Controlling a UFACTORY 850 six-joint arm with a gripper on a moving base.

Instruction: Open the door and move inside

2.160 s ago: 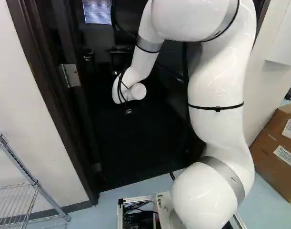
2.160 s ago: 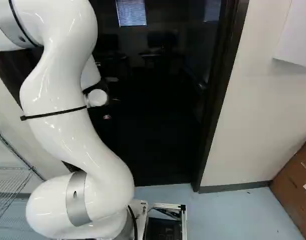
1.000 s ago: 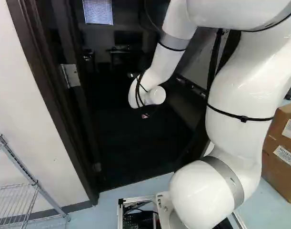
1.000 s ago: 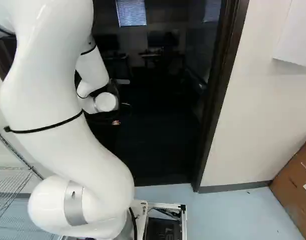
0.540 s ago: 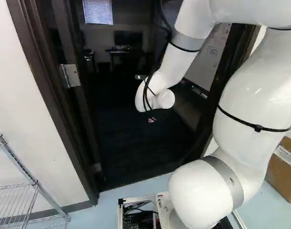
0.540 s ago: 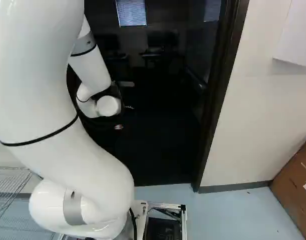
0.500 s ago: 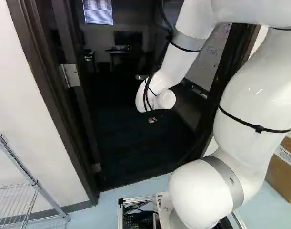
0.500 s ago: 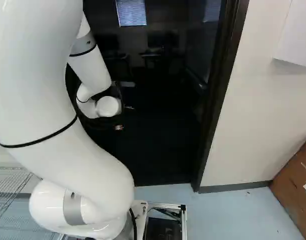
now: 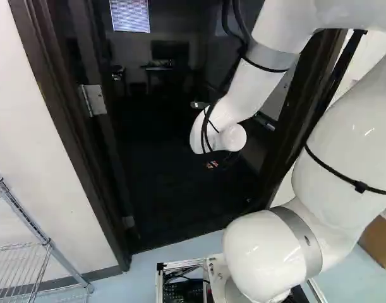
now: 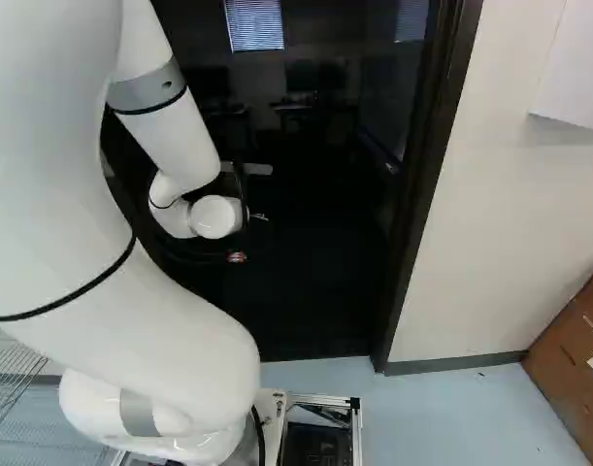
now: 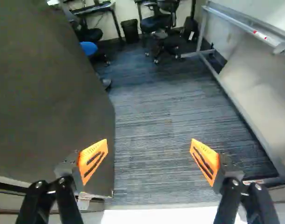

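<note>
- Inside the doorway (image 9: pixel 281 151), the tool (image 11: pixel 149 144) hangs ahead of the base (image 9: pixel 183 264). Its fingers are spread wide, orange pads (image 11: pixel 94 158) apart, with nothing pinched between them.
- The door (image 11: pixel 44 98) lies to one side of the tool, its broad dark face reaching behind one finger. Whether they touch cannot be told.
- Its free edge runs mostly away from the tool, towards the room, with carpet (image 11: pixel 165 121) showing beyond it and between the fingers.
- The hinge (image 9: pixel 94 100) sits on the doorway's left edge in the left base view. The leaf appears to be swung inward, though it blends into the dark there.
- A small metal fitting (image 11: pixel 84 203) shows close by that same finger; whether it is the handle cannot be told.
- The robot has one arm (image 9: pixel 262 249), which leans over the doorway's right side in the left base view.
- Opening looks well along; the move inside is left, since the base is on the pale floor (image 10: pixel 451 417) short of the sill.
- The coming move likely turns on that sideways relation: press the door towards its hinge side, then drive through.
- A likely risk is the arm meeting the right edge of the doorway, or the door drifting back.
</note>
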